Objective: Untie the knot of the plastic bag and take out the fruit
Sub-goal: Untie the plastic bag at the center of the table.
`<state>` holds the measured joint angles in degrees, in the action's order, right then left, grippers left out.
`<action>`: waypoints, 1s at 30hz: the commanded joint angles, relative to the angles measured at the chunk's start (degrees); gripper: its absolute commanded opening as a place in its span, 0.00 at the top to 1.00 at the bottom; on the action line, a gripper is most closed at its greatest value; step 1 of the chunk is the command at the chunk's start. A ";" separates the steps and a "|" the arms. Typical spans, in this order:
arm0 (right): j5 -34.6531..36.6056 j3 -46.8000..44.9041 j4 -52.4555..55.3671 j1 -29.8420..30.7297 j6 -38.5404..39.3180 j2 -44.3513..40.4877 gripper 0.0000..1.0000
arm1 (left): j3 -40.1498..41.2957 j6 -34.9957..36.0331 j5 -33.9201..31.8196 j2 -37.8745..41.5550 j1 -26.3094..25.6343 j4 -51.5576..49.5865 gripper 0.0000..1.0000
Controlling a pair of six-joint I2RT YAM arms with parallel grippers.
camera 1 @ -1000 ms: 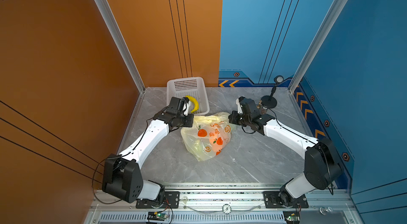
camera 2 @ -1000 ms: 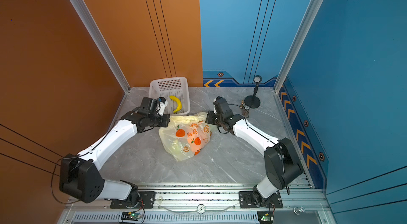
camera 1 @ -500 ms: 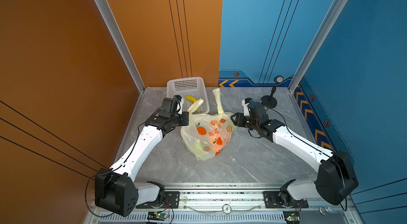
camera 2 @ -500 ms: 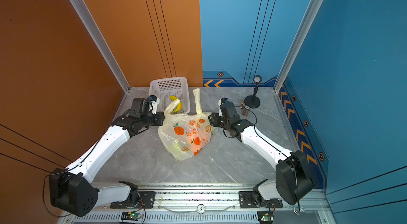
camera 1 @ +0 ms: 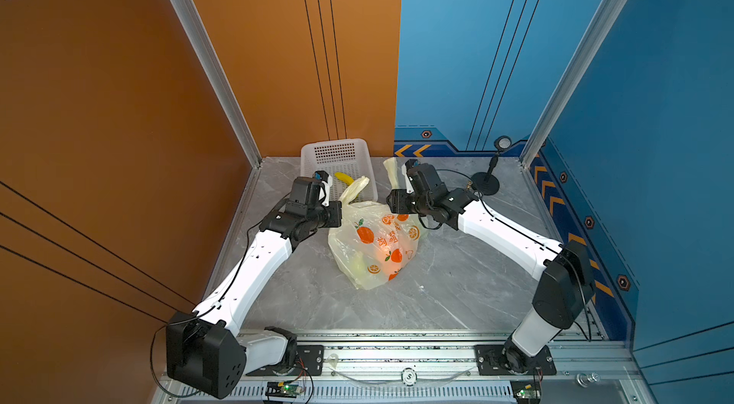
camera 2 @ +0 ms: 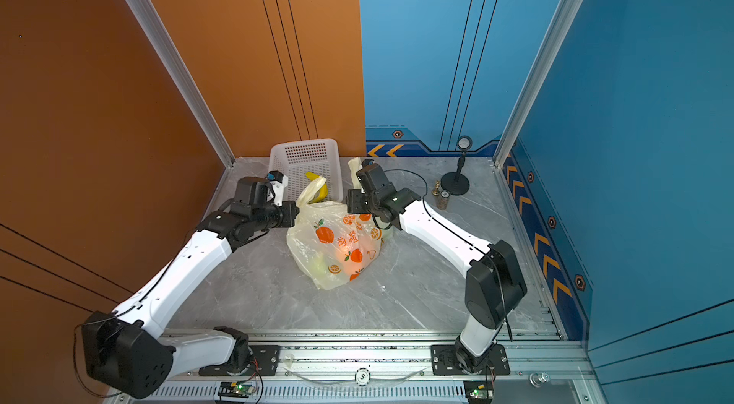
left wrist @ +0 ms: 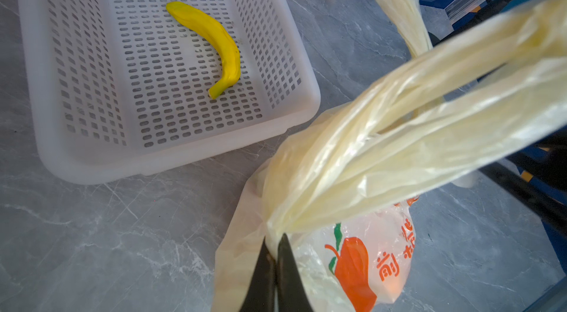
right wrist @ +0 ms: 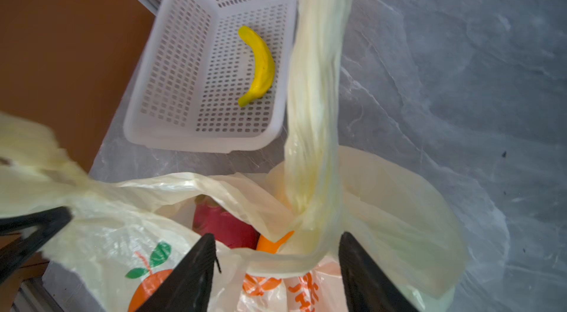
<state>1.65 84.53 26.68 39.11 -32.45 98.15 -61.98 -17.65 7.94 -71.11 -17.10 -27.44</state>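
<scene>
**Now: left pinches the bag, right jaws apart**

You have the left gripper [left wrist: 274,238] pressed together on the plastic bag [camera 1: 373,247], at the foot of one handle strip [left wrist: 414,117]. Your right gripper [right wrist: 276,235] has its jaws apart, either side of the other strip [right wrist: 313,95]. The bag sits on the table [camera 1: 437,294] just beside the basket [camera 1: 337,152] holding a banana [left wrist: 211,37]. A pink fruit [right wrist: 221,224] shows in its mouth.
</scene>
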 commanded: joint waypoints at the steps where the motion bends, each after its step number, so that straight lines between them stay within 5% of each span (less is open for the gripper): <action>1: 9.76 2.82 10.64 3.20 -11.43 -0.15 0.31 | 0.50 -0.28 0.95 1.42 -0.75 0.98 0.97; 10: 0.08 0.72 4.06 3.88 -23.35 3.17 0.32 | -0.05 1.47 1.26 1.08 -3.20 1.21 0.97; 15: -0.07 0.15 0.74 3.43 -21.39 2.99 0.73 | 1.68 1.66 0.50 2.74 -4.89 1.18 0.97; 20: -3.51 -3.03 -3.52 -0.75 -17.15 -0.12 0.99 | 7.62 1.24 2.64 7.55 -7.76 2.82 0.96; 24: -12.16 -6.88 -8.00 -6.59 -14.55 -2.30 1.00 | 13.11 7.07 11.57 12.09 -13.42 4.98 0.88; 27: -15.60 -9.82 -9.12 -9.72 -13.44 -3.60 1.00 | 16.29 14.12 20.43 15.35 -16.90 4.96 0.72; 30: -20.52 -11.10 -9.07 -11.39 -10.49 -3.93 1.00 | 16.99 18.38 16.31 18.43 -18.57 3.11 0.56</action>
<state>-12.16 74.91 19.66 28.16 -47.07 95.64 -45.52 -6.57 21.63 -55.22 -34.85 -23.90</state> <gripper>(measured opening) 0.047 0.414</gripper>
